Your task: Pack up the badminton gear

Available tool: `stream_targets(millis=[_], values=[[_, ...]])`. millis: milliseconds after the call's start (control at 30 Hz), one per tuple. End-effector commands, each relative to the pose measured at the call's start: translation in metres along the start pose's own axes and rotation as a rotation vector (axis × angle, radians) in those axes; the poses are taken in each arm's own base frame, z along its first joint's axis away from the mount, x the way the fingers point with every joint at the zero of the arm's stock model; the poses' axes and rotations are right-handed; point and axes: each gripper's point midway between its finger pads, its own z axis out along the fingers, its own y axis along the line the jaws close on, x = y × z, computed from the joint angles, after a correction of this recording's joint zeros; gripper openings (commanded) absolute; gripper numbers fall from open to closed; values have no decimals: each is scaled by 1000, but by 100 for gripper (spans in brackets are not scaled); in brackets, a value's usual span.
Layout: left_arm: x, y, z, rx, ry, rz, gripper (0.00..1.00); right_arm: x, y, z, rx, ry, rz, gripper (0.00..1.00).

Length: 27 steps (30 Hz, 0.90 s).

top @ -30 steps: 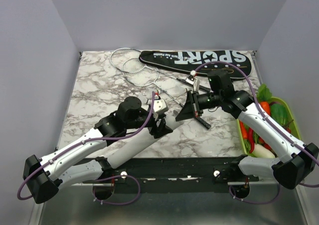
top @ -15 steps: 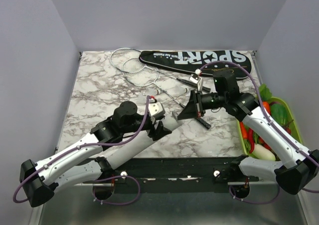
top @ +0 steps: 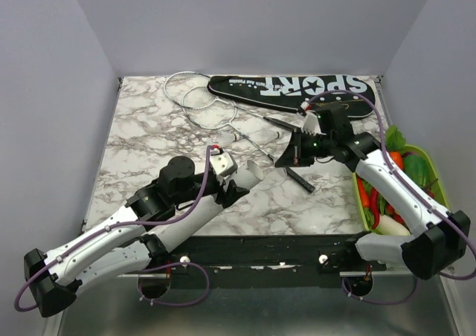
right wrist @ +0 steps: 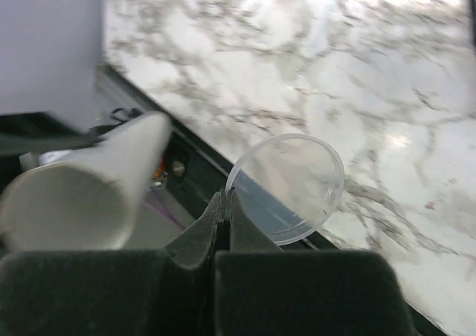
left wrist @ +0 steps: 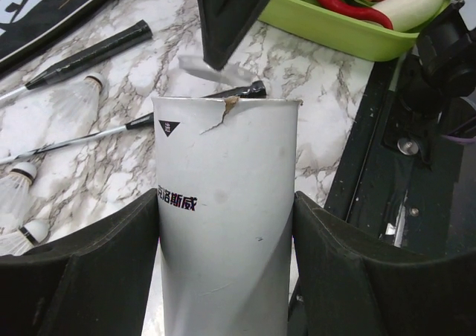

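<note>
Marble-veined counter [top: 149, 128] carries everything we see. Along its far edge lies the long black bag [top: 290, 88], racket-shaped and lettered SPORT in white; from above we cannot tell whether it is zipped. Just in front of it the two rackets [top: 211, 105] lie on the counter, outside the bag. Their pale oval hoops overlap near the bag's narrow end, and their thin metal shafts run towards the right arm and end in black handles [left wrist: 95, 50]. One shaft passes under the right gripper [right wrist: 223, 201] and is partly hidden there.

A green tray [top: 435, 165] of vegetables sits at the right edge, partly covered by the right arm.

Our left gripper [left wrist: 223, 239] is clamped around a white cardboard tube [left wrist: 223, 172] with a torn rim and black Chinese lettering, over the counter's near half. The tube's lower end is cut off in the left wrist view. Our right gripper is pinched on the rim of a clear round lid [right wrist: 294, 183], near the tube's mouth, which looks blurred from that wrist.

Feathered shuttlecocks [left wrist: 74, 102] lie beside the shafts, one of them cut by the frame edge.
</note>
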Motion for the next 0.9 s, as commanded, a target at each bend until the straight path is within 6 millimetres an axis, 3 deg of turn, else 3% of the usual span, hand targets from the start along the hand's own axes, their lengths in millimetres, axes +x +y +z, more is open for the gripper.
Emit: stream_targets(millis=[0, 233, 433, 533, 567, 667, 767, 867], values=[[13, 15, -11, -104, 69, -29, 0, 34, -89, 28, 324, 100, 134, 1], [2, 20, -17, -141, 54, -26, 0, 55, -138, 60, 482, 173, 207, 1], [2, 20, -18, -147, 58, -29, 0, 71, -152, 79, 522, 222, 246, 1], [1, 21, -20, -155, 55, -29, 0, 72, -153, 87, 528, 249, 248, 23], [1, 21, -20, -155, 57, -30, 0, 71, -152, 88, 520, 256, 237, 43], [1, 22, -21, -158, 61, -32, 0, 56, -140, 90, 496, 250, 202, 66], [-4, 23, -24, -173, 51, -31, 0, 17, -122, 82, 506, 180, 137, 73], [-12, 25, -29, -194, 27, -34, 0, -29, -109, 75, 557, 104, 67, 74]])
